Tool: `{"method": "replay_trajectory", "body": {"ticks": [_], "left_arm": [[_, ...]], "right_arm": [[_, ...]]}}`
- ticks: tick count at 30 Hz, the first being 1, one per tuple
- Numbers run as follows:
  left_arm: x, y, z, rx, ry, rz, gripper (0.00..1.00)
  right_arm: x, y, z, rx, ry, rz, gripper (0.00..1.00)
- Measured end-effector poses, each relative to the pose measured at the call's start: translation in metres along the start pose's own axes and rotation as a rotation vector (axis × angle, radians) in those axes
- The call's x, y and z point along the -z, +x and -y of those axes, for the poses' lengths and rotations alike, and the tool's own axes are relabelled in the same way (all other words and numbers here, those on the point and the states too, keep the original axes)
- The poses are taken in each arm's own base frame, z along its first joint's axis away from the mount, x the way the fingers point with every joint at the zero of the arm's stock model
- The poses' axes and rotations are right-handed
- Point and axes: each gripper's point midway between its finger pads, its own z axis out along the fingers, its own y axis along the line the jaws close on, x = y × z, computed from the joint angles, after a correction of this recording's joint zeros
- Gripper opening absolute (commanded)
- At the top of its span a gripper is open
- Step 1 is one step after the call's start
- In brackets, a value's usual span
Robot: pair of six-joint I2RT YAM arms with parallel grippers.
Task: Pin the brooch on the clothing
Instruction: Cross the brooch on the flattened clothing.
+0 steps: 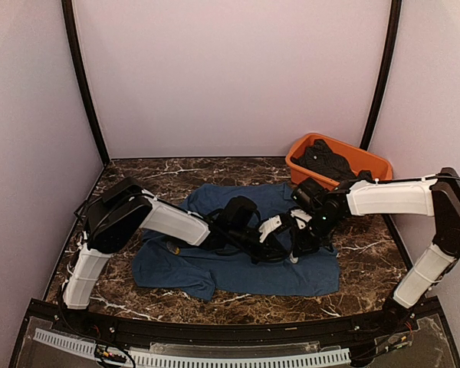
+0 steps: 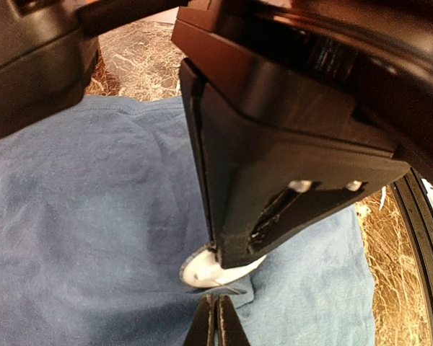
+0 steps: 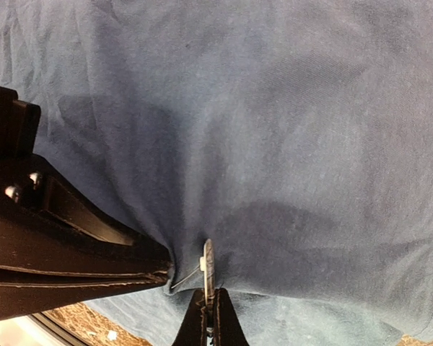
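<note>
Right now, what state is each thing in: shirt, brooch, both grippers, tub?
Shirt: spread out, puckered where the grippers meet.
Brooch: gripped edge-on, against the shirt.
Right gripper: shut on the brooch.
Left gripper: shut, tips at the pucker.
Tub: upright, holding dark clothes.

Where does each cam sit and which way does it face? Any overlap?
Top external: above and behind, looking down at T-shirt and orange tub; left arm and right arm show.
Left wrist: faces down at the T-shirt; own left gripper at bottom, right gripper ahead.
Right wrist: faces down at the T-shirt; own right gripper at bottom, left gripper at left edge.
Shared: both wrist views show the brooch.
</note>
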Motion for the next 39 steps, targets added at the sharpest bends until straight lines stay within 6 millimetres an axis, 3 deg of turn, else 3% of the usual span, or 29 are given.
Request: {"method": "replay_trajectory", "body": {"ticks": [39], "left_arm": [[-0.004,0.011,0.007,-0.018,-0.002,-0.019,0.01]], "right_arm": [[-0.001,0.013,-0.014,0.090,-0.021,-0.022,0.00]]}}
